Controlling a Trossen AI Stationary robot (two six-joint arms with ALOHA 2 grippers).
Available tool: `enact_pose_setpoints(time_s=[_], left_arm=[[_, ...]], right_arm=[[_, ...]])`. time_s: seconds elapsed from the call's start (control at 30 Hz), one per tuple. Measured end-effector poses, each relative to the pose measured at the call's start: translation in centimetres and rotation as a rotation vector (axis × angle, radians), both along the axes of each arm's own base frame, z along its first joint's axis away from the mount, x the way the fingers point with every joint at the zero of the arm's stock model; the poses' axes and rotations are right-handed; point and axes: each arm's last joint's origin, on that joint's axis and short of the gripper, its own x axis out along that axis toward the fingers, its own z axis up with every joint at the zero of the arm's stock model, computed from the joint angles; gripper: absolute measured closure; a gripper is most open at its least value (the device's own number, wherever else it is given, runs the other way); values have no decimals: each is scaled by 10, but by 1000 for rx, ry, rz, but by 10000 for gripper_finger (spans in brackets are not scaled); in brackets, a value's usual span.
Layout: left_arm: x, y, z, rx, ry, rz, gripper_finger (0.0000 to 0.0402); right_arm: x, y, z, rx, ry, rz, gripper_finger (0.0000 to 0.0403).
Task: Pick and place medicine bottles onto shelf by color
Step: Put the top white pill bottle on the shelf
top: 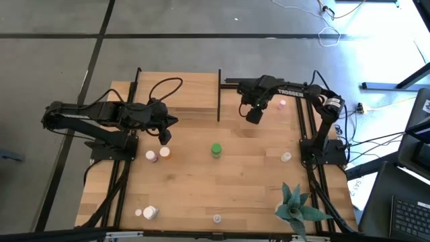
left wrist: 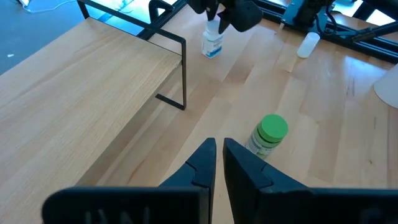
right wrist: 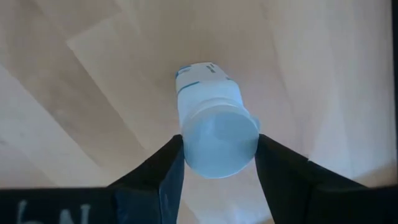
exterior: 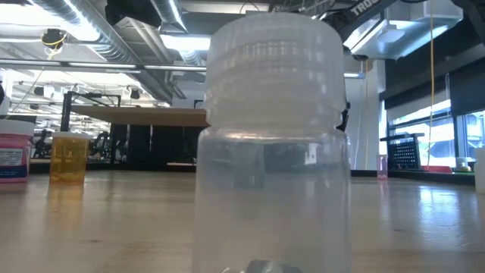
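The shelf (top: pixel 178 94) is a light wood platform on black posts at the table's far left. My right gripper (right wrist: pixel 219 155) stands just right of it, shut on a white bottle with a blue label (right wrist: pixel 205 93). The left wrist view shows that bottle (left wrist: pixel 212 42) upright under the gripper. My left gripper (left wrist: pixel 219 149) is shut and empty, hovering near the shelf's near edge (top: pixel 166 138). A green-capped bottle (top: pixel 216 149) stands upright mid-table. Two small bottles (top: pixel 152 156) (top: pixel 164 152) stand near the left gripper. My right gripper pinches the white bottle at its cap (right wrist: pixel 221 140), one finger on each side, coming from above and pointing down. The bottle hangs upright below the fingers. I cannot tell whether its base is clear of the table.
Other small bottles stand at the near left (top: pixel 149 212), the near edge (top: pixel 217 218), the right side (top: pixel 286 156) and the far right (top: pixel 282 103). A spiky green plant (top: pixel 295 208) sits at the near right corner. A clear bottle (exterior: pixel 269 136) fills the low view.
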Motion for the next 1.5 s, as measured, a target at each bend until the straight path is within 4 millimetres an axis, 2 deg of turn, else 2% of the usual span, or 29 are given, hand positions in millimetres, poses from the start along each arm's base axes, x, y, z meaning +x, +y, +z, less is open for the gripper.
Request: enact_pose_setpoints(time_s=[0.2,0.4,0.67,1.13,1.33,1.5], left_arm=[[0,0,0,0,0,0,376],[0,0,0,0,-4,0,376],[1,0,1,-2,-14,1,376],[0,1,1,15,-20,51,376],[0,2,2,21,-28,88,376],[-1,4,2,48,-32,135,376]], right_arm=[[16,15,11,-14,-54,-3,225],[30,25,35,-39,-109,-1,225],[33,38,90,-49,-109,33,225],[38,48,193,-235,-440,36,225],[39,48,220,-269,-597,71,225],[45,48,232,-279,-713,128,225]])
